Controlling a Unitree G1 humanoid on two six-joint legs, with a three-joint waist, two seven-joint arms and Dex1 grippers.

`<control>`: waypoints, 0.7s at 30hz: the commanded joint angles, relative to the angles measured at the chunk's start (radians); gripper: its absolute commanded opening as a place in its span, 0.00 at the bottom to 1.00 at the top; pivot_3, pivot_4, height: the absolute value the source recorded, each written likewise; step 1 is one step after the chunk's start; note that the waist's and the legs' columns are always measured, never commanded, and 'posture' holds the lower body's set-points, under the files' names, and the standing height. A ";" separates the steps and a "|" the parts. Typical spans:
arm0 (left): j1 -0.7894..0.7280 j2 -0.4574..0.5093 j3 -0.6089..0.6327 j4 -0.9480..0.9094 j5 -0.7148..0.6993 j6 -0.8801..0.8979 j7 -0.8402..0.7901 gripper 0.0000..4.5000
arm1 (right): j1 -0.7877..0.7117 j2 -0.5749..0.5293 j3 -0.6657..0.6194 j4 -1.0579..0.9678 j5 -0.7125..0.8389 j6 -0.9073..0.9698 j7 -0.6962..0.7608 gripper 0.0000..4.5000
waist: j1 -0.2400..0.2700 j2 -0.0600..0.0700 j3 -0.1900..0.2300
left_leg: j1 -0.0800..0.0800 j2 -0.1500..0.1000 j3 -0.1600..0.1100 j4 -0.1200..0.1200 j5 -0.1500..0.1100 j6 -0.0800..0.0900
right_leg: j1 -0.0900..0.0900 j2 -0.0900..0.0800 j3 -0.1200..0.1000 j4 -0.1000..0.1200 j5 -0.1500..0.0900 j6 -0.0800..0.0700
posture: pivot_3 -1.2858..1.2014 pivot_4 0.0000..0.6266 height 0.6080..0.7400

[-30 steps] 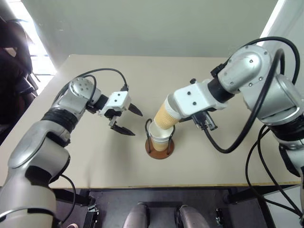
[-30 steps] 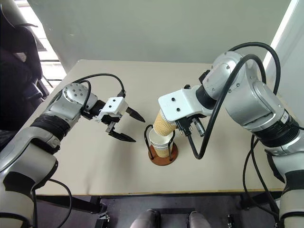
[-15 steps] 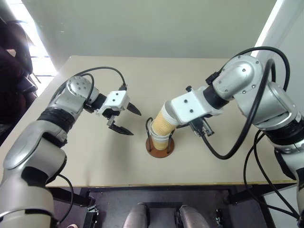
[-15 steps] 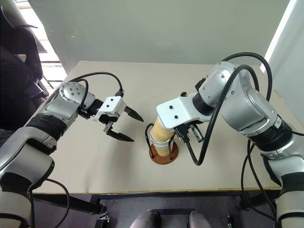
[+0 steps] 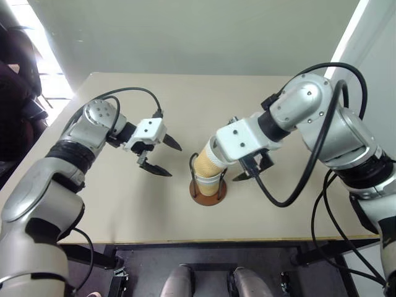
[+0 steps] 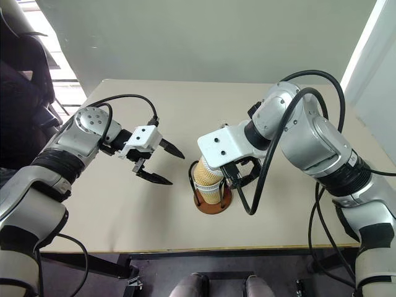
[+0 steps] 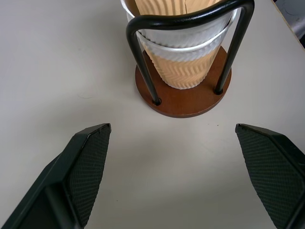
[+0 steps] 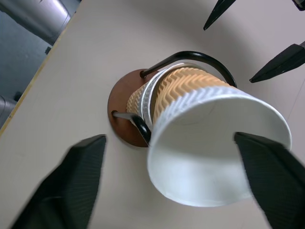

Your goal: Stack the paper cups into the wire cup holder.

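Top paper cup [image 8: 209,143] tilted in wire cup holder [image 7: 190,57] — mouth toward right tool [image 8: 176,191].

Three paper cups [image 8: 209,138] can be counted, nested one inside another, tan-orange with white rims; whether another sits hidden beneath them cannot be told. There is one wire cup holder [image 7: 183,98], with a single round rust-brown base and two dark wire loops rising from it. One bench [image 5: 124,204] carries these. Two claws appear over it, the left claw [image 5: 162,158] and the right claw [image 8: 176,191], each with two black fingers.
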 commanded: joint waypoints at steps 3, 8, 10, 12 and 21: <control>-0.004 0.017 0.027 -0.013 -0.004 -0.005 -0.029 1.00 | -0.062 0.041 -0.068 0.016 0.049 0.088 -0.021 0.99 | -0.001 0.000 0.000 | 0.000 0.000 0.000 0.000 0.000 0.000 | -0.001 0.000 0.000 0.000 0.000 0.000 | 0.52 0.24 1.00; -0.009 0.017 0.027 -0.012 -0.004 -0.003 -0.029 1.00 | -0.087 0.065 -0.090 0.031 0.086 0.132 -0.044 0.99 | -0.001 0.000 0.000 | 0.000 0.000 0.000 -0.001 0.000 0.000 | -0.001 0.000 0.000 0.000 -0.001 -0.002 | 0.52 0.24 1.00; -0.012 0.015 0.027 -0.011 -0.003 -0.003 -0.029 1.00 | -0.096 0.078 -0.098 0.035 0.103 0.148 -0.052 0.99 | -0.001 0.000 0.000 | 0.000 0.000 0.001 -0.002 0.000 0.000 | -0.002 0.000 0.001 0.000 -0.001 -0.002 | 0.52 0.24 1.00; -0.017 0.012 0.027 -0.011 -0.003 0.000 -0.029 1.00 | -0.105 0.088 -0.102 0.038 0.118 0.166 -0.059 0.99 | -0.001 0.000 0.000 | -0.001 0.000 0.001 -0.002 0.000 0.000 | -0.002 0.000 0.001 0.000 -0.001 -0.002 | 0.52 0.24 1.00; -0.025 0.016 0.039 -0.001 0.008 0.015 -0.029 1.00 | -0.123 -0.021 -0.149 0.095 0.151 0.156 -0.044 0.99 | 0.000 -0.001 0.000 | -0.001 0.000 0.002 -0.005 0.001 -0.001 | -0.003 -0.001 0.001 0.000 -0.002 -0.003 | 0.52 0.24 1.00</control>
